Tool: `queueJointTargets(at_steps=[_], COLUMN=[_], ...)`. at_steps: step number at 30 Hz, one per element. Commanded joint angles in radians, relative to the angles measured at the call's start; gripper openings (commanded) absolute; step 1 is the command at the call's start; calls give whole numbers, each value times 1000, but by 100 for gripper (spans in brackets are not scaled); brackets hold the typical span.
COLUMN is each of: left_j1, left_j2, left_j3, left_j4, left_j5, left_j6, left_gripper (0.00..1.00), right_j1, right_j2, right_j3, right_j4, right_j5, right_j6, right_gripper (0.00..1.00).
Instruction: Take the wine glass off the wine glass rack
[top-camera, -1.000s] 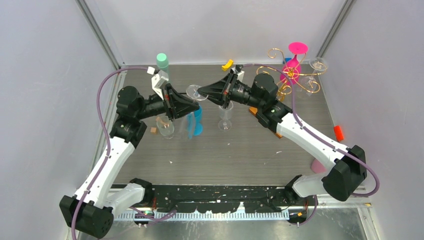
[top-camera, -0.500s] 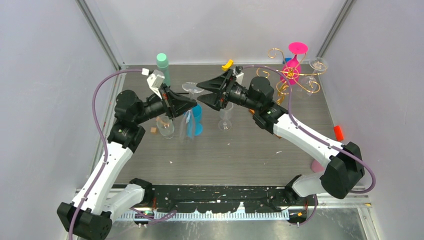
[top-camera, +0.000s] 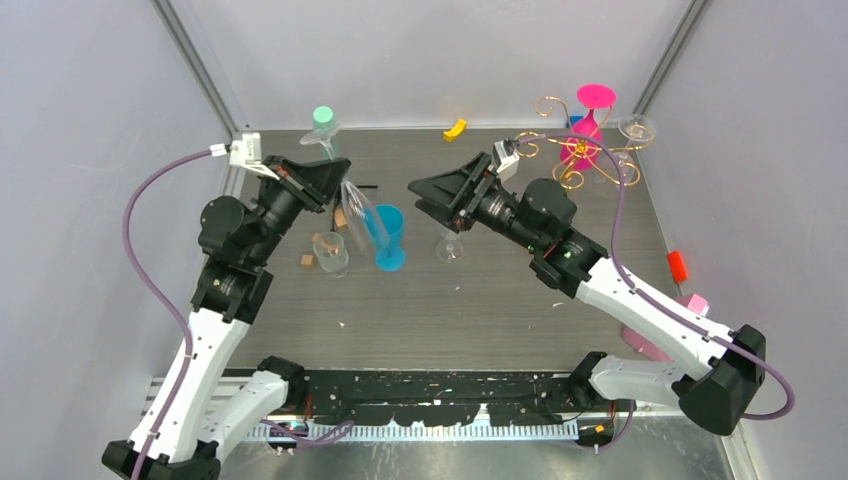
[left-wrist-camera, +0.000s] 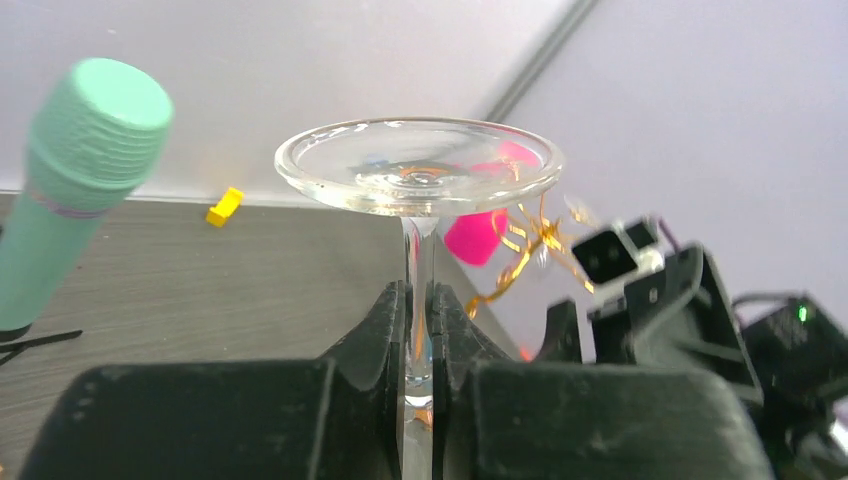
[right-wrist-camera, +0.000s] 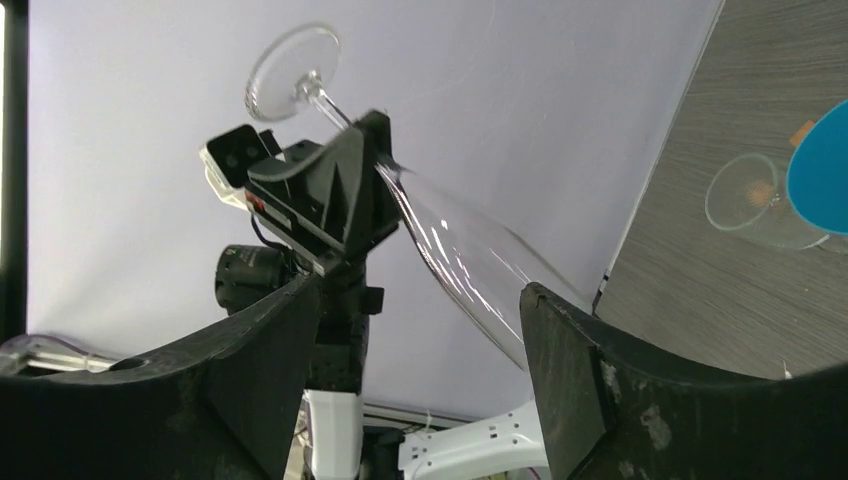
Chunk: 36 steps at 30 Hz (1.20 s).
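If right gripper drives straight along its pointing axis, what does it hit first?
Probably the bowl of the wine glass the left gripper holds by its stem; it shows between the right gripper's open fingers. Depth unclear.

Plain pale lavender-grey walls (top-camera: 420, 50) enclose a dark grey wood-grain tabletop (top-camera: 470, 300) on three sides, slim metal posts (top-camera: 195, 62) standing in both back corners under even light
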<state>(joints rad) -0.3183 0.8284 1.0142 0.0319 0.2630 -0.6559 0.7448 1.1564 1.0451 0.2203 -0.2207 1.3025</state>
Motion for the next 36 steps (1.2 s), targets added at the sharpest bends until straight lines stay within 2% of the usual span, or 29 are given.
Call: queueJointTargets(at_steps=[1,5,7,9,12,21,30,36], left_j1=[5,5,5,5,5,5,5,5], left_j2=[-56,-93,-110,-127,-146,-183,-212,-217], left_j3=[32,7,-5,-15,-24,-51,-58,-78], left_j4=[65,83,87,85,86,81,39,36], left_j5=[-248,-370,-411,-445,-475,-495,-545,-528], left_j6=[-144,-224,-255,-284,-316,-382,-402,-428], left_gripper=[0,0,0,0,0,0,0,0], right_j1=[75,143,173,195,215,244,249,251], right_j2=[-11,11,27,48,78,149,129,172], right_j3=[-29,-28,-19,-4,11,-8,-32,-16], right_j4=[43,89,96,99,134,387,443,506], right_j5=[80,77,79,78,66,59,90,91], right_j6=[-117,-156,-173,-181,-173,-144,-187,-163], right_gripper=[76,55,50,48,48,52,51,52])
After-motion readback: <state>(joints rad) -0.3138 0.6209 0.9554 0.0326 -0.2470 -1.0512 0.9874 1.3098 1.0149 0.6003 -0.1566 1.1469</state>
